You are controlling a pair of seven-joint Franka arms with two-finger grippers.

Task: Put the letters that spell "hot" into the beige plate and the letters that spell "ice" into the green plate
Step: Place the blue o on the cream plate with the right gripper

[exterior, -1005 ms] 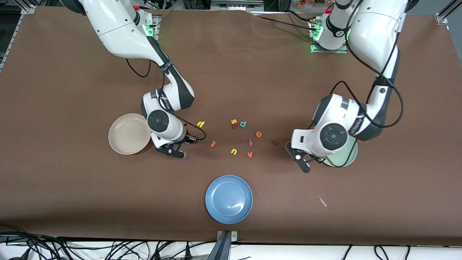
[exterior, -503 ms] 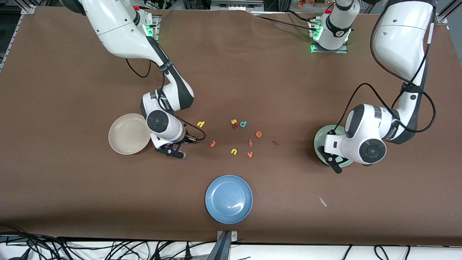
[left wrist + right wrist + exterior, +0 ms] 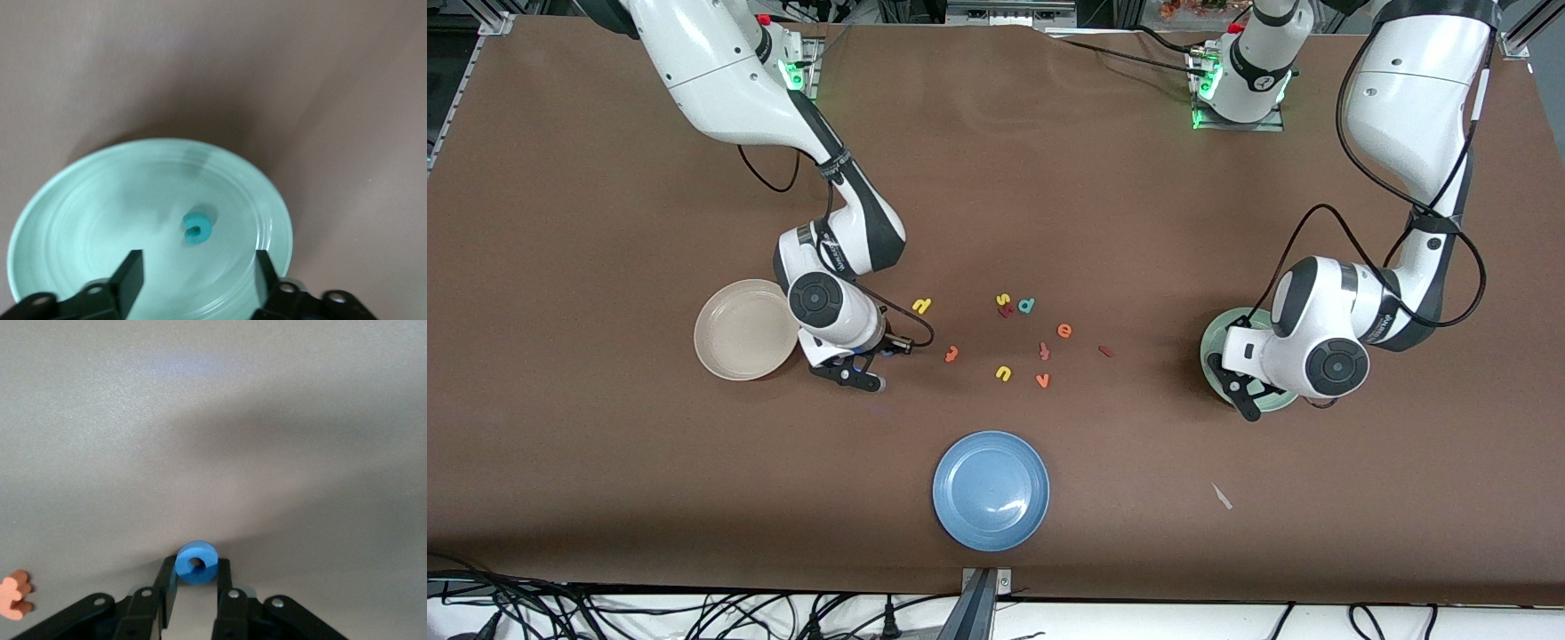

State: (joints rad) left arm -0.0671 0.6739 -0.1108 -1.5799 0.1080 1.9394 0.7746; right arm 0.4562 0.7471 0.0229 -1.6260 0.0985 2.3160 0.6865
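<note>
Grippers at work: my right gripper (image 3: 195,587) pinches the blue "o" (image 3: 196,563) on the counter (image 3: 605,489) beside the beige plate (image 3: 738,333); my left gripper (image 3: 197,277), spread, hovers over the green plate (image 3: 80,200) holding the teal "c" (image 3: 197,228).

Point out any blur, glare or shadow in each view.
Front view: sharp, with a glare spot on the blue plate. Left wrist view: the green plate is smeared by blur, dark shadow above it. Right wrist view: the blue "o" is crisp, a soft shadow band crossing the table.
</note>
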